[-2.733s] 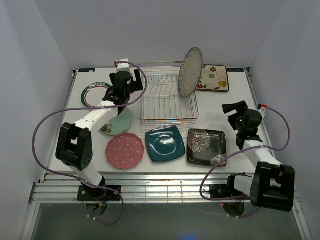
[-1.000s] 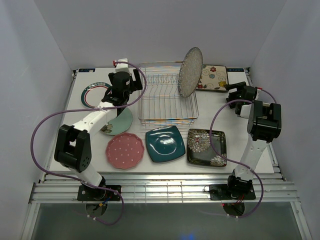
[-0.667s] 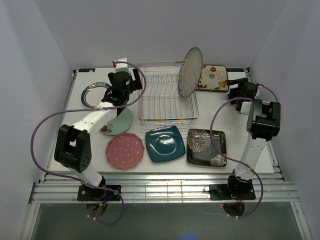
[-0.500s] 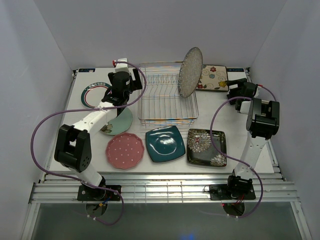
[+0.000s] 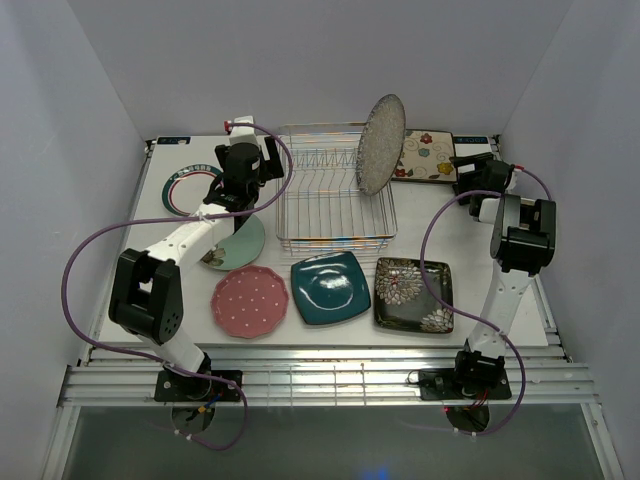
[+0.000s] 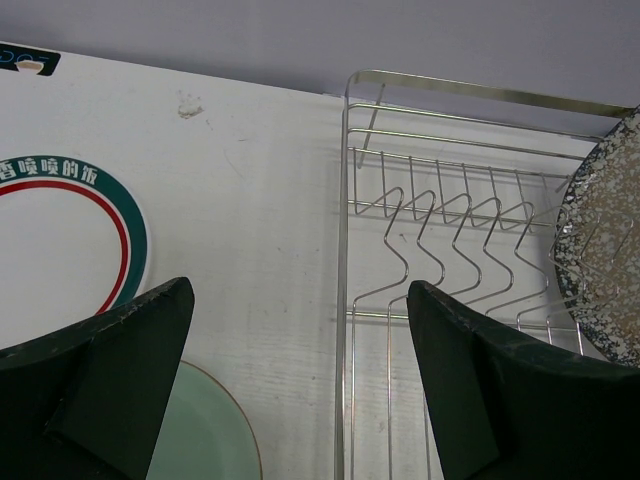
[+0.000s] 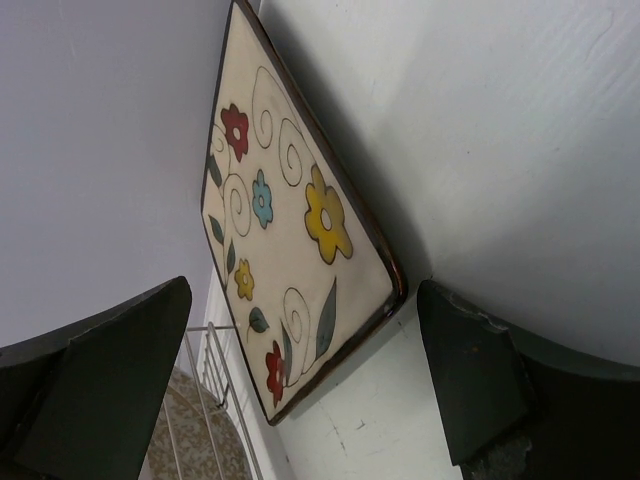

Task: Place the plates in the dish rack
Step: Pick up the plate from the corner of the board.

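The dish rack (image 5: pixel 335 200) stands at the back middle, with the speckled grey plate (image 5: pixel 381 143) upright at its right end. Flat on the table lie the cream floral plate (image 5: pixel 426 157), black floral plate (image 5: pixel 413 294), teal plate (image 5: pixel 331 287), pink dotted plate (image 5: pixel 250 301), mint plate (image 5: pixel 238 243) and white teal-rimmed plate (image 5: pixel 183 190). My right gripper (image 5: pixel 462 170) is open at the cream plate's right edge; the cream plate's (image 7: pixel 290 220) near corner lies between its fingers (image 7: pixel 500 380). My left gripper (image 5: pixel 268 160) hovers open at the dish rack's (image 6: pixel 440 230) left edge, holding nothing.
The left wrist view shows the mint plate (image 6: pixel 200 430) and the teal-rimmed plate (image 6: pixel 60 240) below my left gripper (image 6: pixel 300 340). The back wall rises just behind the cream plate. A purple cable loops off each arm.
My right arm has swung from the near right up to the far right, ending at the cream floral plate's edge. The left arm and all the plates stay put.
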